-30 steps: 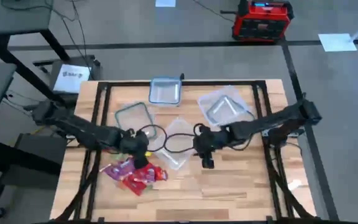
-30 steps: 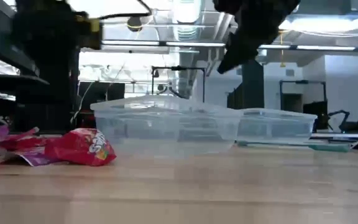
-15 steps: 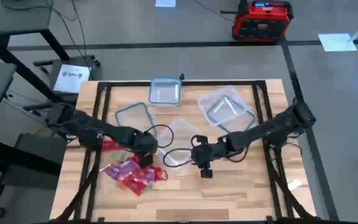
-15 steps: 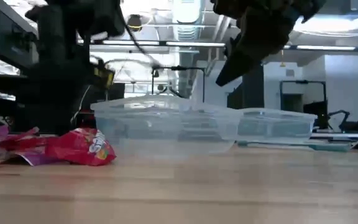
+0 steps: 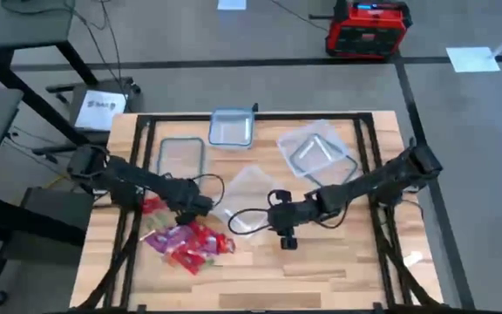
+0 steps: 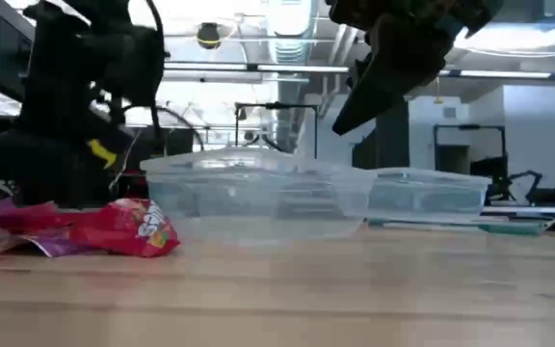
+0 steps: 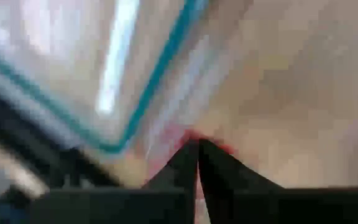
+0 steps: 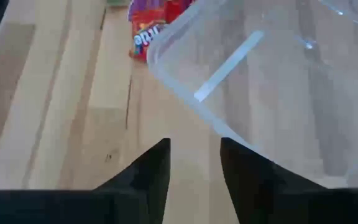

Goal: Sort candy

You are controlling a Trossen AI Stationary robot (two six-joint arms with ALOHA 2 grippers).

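Note:
The candy (image 5: 186, 244) lies in a heap of red, pink and magenta wrappers on the table's near left, also visible in the low view (image 6: 114, 229). My left gripper (image 5: 200, 204) is just beyond the heap's far side, shut, with a bit of red at its tips (image 7: 197, 146). My right gripper (image 5: 279, 218) is open over the near corner of a rimless clear tub (image 5: 247, 199) that rests flat on the table. In the right wrist view (image 8: 194, 162) its fingers stand beside that tub's corner (image 8: 229, 134) without touching it. My left gripper is shut, from above, with what looks like a red candy wrapper (image 7: 190, 133) at the two fingertips. The view is blurred, so which part of the wrapper it has, if any, and whether the piece is lifted clear cannot be told.
Three clear tubs with bluish rims stand on the far half: left (image 5: 181, 155), middle (image 5: 232, 127), right (image 5: 316, 153). Black cables (image 5: 234, 214) loop over the table centre. Bare wood (image 5: 321, 270) lies along the near edge.
My left gripper has come down over the far side of the candy heap and shifted a little toward the far edge. My right gripper moved toward the near edge, then held. The left bluish-rimmed tub has slid toward the far edge and turned straight.

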